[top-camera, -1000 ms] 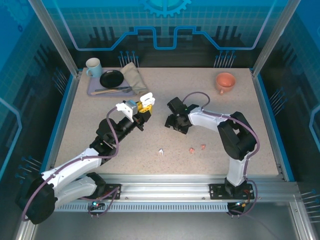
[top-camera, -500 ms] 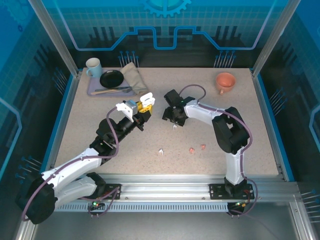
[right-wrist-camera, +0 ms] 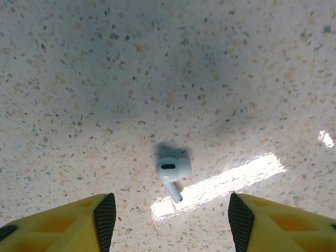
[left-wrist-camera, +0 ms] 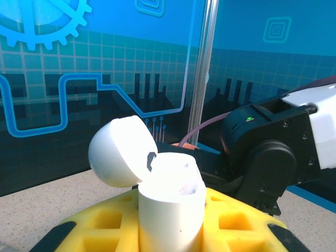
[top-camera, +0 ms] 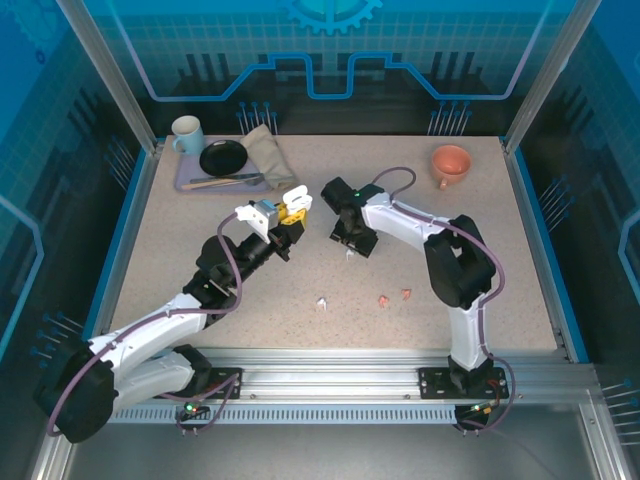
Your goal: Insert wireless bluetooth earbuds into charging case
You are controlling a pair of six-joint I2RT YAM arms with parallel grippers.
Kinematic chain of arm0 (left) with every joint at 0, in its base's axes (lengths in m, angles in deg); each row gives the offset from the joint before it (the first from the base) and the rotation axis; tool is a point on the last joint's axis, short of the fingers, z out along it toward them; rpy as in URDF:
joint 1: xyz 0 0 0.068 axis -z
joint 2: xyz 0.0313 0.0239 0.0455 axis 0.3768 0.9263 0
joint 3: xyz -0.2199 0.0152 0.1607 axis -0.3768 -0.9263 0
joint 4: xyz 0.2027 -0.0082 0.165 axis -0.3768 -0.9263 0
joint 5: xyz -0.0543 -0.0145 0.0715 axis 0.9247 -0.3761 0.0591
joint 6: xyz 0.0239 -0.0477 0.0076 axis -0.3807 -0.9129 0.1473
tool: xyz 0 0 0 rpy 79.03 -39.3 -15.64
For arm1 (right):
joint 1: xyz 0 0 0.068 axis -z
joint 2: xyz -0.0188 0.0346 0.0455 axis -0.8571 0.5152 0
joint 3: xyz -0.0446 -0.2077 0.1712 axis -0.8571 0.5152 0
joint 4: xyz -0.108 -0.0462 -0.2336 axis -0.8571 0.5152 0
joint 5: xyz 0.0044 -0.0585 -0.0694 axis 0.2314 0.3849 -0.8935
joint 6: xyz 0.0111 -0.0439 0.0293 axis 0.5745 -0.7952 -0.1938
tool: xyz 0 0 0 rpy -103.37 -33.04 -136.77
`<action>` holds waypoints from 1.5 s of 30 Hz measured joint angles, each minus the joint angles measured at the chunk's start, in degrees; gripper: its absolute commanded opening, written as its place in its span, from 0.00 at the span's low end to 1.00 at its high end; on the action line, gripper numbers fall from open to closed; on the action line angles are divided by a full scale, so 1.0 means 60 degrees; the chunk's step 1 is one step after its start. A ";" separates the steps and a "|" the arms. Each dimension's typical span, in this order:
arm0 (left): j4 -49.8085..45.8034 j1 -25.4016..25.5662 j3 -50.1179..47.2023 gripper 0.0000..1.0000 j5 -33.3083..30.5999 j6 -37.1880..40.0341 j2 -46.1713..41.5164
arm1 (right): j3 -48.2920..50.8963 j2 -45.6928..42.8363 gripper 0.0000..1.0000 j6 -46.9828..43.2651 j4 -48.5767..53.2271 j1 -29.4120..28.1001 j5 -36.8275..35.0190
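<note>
Left wrist view: left gripper (top-camera: 288, 212) clenched on white charging case (left-wrist-camera: 170, 210), lid flipped up. Right wrist view: right gripper (right-wrist-camera: 171, 214) released, white earbud (right-wrist-camera: 169, 170) on bench (right-wrist-camera: 79, 79) between fingers, untouched, near bench centre.

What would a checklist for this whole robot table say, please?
Surface: speckled beige table.
Job's things: white charging case, lid open; white earbud lying on the table; second white earbud and two pink earbuds nearer the arm bases.
Clutter: tray with mug, black plate, cloth; orange cup.
Grippers: left gripper, jaws shut on the case; right gripper, jaws open over the first earbud.
Cables: purple cable along each arm.
Surroundings: blue panel walls.
</note>
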 measured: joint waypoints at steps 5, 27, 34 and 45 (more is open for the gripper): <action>0.0062 -0.0025 0.0007 0.00 0.0004 0.0000 0.0044 | -0.0135 0.0423 0.59 0.0171 0.0066 -0.0051 0.0007; 0.0215 -0.0113 0.0015 0.00 0.0004 -0.0004 0.0182 | -0.0131 0.1053 0.49 0.0229 -0.0229 -0.0007 -0.0004; 0.0211 -0.0113 0.0015 0.00 0.0004 -0.0004 0.0226 | -0.0131 0.1067 0.44 0.0004 -0.0266 0.0000 -0.0055; 0.0208 -0.0113 0.0015 0.00 0.0033 -0.0004 0.0226 | -0.0022 0.1038 0.32 -0.0656 -0.0561 0.0007 -0.0069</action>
